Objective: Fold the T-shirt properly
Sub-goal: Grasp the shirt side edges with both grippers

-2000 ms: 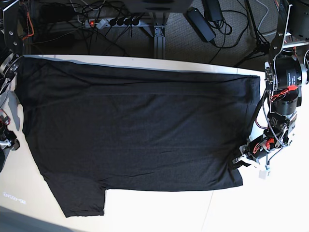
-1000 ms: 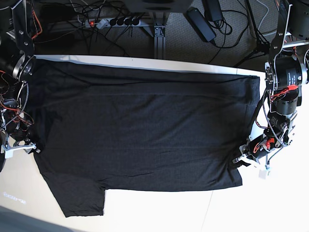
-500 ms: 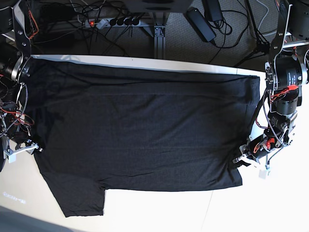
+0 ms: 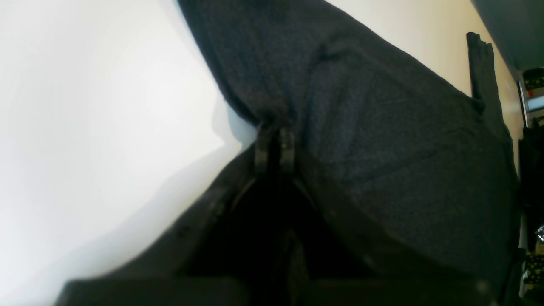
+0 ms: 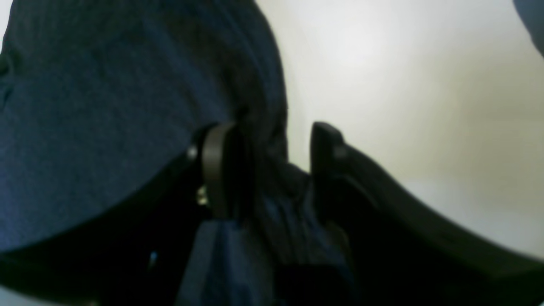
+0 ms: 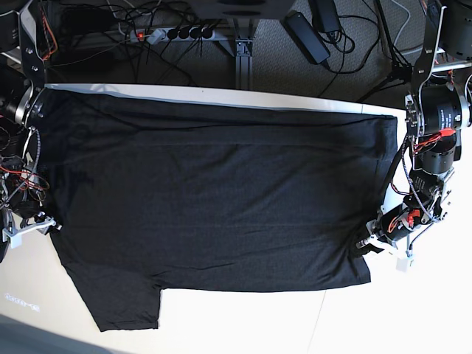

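Base view shows the T-shirt [image 6: 214, 206] spread flat over the white table [image 6: 383, 317]. Left gripper [image 4: 275, 144] is closed, pinching the shirt's edge. Right gripper [image 5: 272, 153] stands apart around a fold of the cloth at the opposite edge.

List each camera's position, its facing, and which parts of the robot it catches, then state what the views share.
Base: overhead, looking down at the large black soft-fabric T-shirt spread on the white table; both arms show at the side edges.
Left wrist: low behind the left gripper, shut on the shirt's edge.
Right wrist: low behind the right gripper, jaws apart astride the shirt's edge.
Shared: all three show the shirt and table.
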`<move>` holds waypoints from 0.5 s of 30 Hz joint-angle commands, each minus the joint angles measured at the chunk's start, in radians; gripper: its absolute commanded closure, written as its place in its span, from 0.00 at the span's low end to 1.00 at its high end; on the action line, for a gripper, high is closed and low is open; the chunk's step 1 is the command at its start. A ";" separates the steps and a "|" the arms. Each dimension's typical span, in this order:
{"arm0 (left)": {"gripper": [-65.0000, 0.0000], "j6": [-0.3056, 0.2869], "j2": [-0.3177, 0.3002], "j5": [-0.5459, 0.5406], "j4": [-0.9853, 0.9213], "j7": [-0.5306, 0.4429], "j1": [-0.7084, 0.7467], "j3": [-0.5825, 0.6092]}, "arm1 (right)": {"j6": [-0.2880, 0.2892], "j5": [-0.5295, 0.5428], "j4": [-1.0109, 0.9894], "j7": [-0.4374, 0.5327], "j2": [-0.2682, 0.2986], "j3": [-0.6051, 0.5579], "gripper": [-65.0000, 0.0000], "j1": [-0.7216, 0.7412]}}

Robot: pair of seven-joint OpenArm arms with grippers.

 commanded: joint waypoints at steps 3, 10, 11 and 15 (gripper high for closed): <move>1.00 -0.005 -0.011 0.041 0.003 0.039 -0.002 0.003 | 0.001 -0.007 0.005 -0.018 -0.019 -0.001 0.57 0.021; 1.00 -0.005 -0.012 0.040 0.003 0.034 -0.002 0.003 | 0.000 -0.007 0.006 0.004 -0.022 -0.001 0.96 0.021; 1.00 -0.005 -0.014 0.034 0.003 0.027 -0.002 0.003 | 0.001 -0.006 0.006 0.013 -0.020 -0.001 1.00 0.021; 1.00 -0.039 -0.040 -0.020 0.003 -0.016 -0.002 0.003 | 0.016 -0.007 0.021 -0.008 -0.017 -0.001 1.00 0.021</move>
